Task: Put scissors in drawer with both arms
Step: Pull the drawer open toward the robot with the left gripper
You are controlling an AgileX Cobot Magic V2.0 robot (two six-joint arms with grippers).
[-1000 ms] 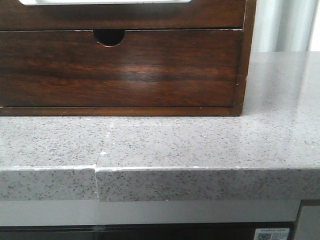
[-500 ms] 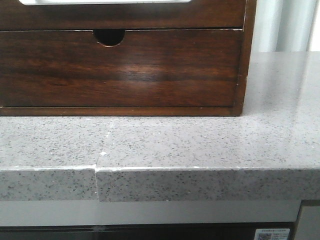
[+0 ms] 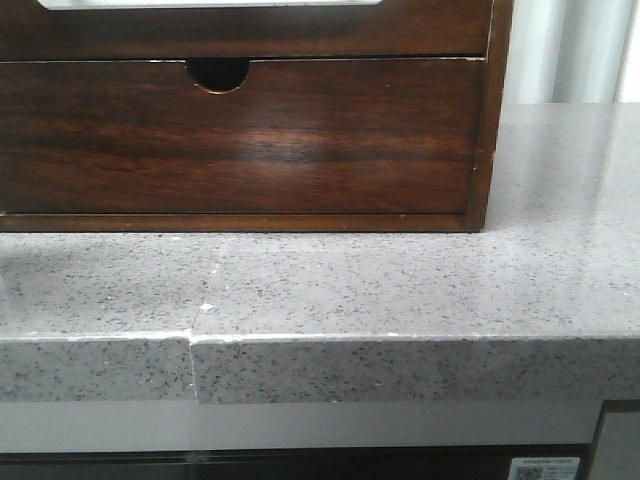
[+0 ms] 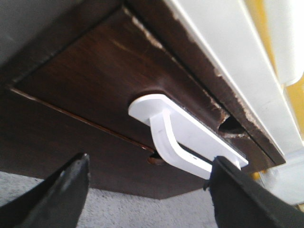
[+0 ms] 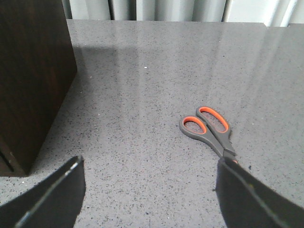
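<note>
In the front view, the notched lower drawer front sits flush in a dark wooden cabinet on the speckled grey surface; a small label at the bottom right is unreadable. In the left wrist view, the left end effector, fingers apart, faces the drawer and its white handle. In the right wrist view, the right end effector is spread wide above the orange-and-grey scissors, which lie flat beside the cabinet.

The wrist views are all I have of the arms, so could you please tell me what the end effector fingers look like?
Only the fingertips show. The left end effector has two dark, almost black fingers with a matte finish, broad at the base and tapering to a blunt point. The right end effector looks the same: two matte black wedge-shaped fingers. No cables, markings or arm links appear in any view.
</note>
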